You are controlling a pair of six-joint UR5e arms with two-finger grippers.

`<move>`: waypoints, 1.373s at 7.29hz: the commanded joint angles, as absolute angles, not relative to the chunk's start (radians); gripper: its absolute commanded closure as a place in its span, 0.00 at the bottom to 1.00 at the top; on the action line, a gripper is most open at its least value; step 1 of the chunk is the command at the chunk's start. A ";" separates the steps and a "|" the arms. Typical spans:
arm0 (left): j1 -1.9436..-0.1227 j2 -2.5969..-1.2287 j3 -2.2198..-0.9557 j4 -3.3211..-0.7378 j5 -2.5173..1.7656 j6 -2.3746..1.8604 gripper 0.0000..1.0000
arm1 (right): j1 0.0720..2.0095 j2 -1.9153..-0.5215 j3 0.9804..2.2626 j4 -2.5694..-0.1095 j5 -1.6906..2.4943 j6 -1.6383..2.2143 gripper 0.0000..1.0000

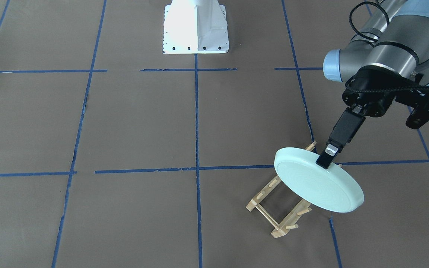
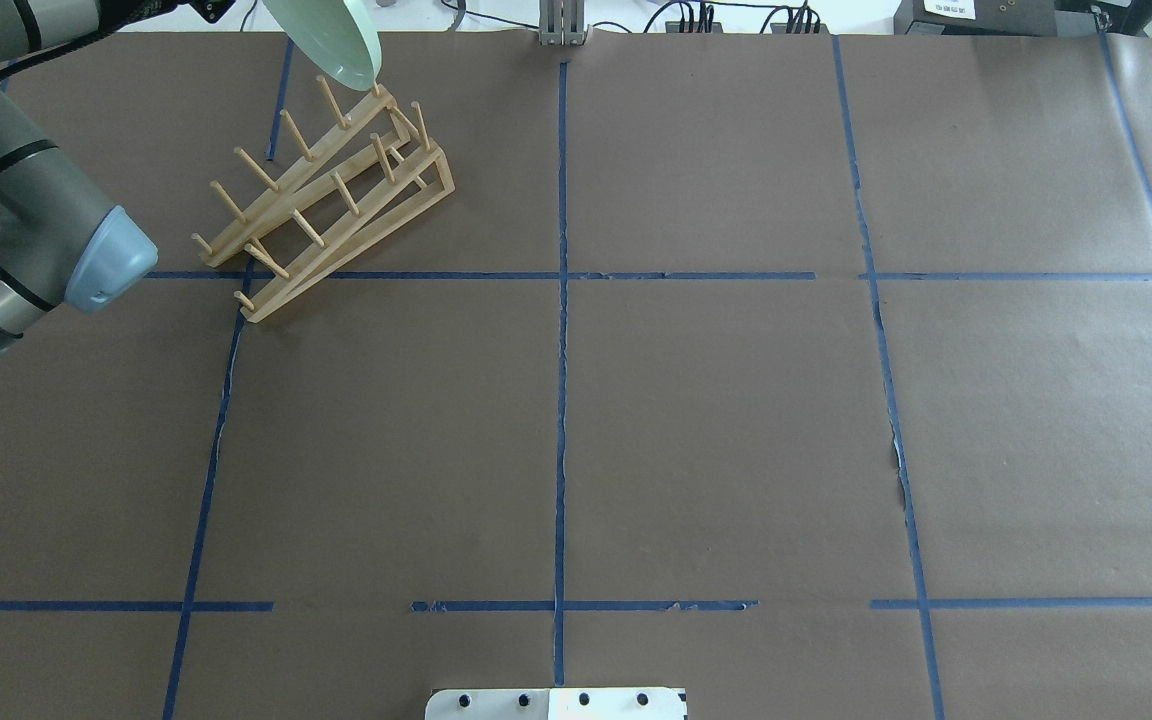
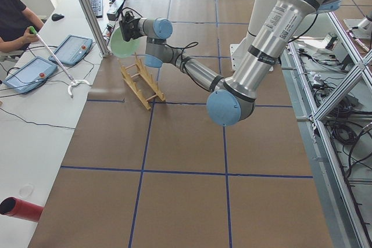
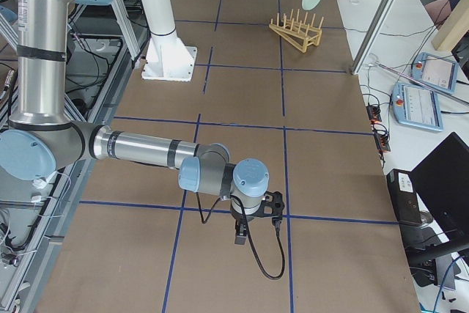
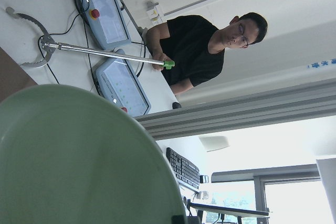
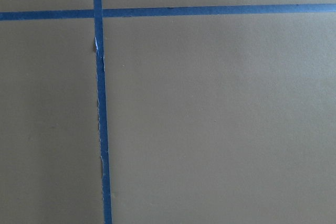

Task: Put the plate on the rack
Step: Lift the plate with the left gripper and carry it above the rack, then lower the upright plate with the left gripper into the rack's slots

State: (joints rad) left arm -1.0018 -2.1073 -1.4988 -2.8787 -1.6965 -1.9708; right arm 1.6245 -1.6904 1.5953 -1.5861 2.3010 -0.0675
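Observation:
My left gripper (image 1: pixel 326 160) is shut on the rim of the pale mint-green plate (image 1: pixel 318 182) and holds it tilted over the far end of the light-wood rack (image 1: pixel 274 208). In the overhead view the plate (image 2: pixel 331 40) is at the top edge, its lower edge close to the end pegs of the rack (image 2: pixel 336 200); I cannot tell whether they touch. The plate (image 5: pixel 79 161) fills the lower left of the left wrist view. My right gripper (image 4: pixel 240 234) hangs low over the brown table far from the rack; I cannot tell if it is open or shut.
The white robot base (image 1: pixel 196 28) stands at the table's near edge. Beyond the rack are a metal post (image 3: pixel 87 10), the operators' table with tablets (image 3: pixel 35 74) and a seated person (image 3: pixel 14 18). Blue tape lines (image 6: pixel 100 103) grid the table.

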 commanded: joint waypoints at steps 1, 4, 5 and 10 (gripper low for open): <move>-0.999 -2.140 -1.404 -2.939 -1.672 -1.970 1.00 | 1.624 -1.690 1.595 -1.586 2.301 -0.067 0.00; -0.976 -2.140 -1.387 -2.939 -1.680 -1.929 1.00 | 1.624 -1.690 1.595 -1.586 2.301 -0.067 0.00; -0.963 -2.141 -1.378 -2.939 -1.680 -1.918 1.00 | 1.624 -1.690 1.595 -1.586 2.301 -0.067 0.00; -0.927 -2.155 -1.348 -2.939 -1.677 -1.876 1.00 | 1.624 -1.690 1.595 -1.586 2.301 -0.067 0.00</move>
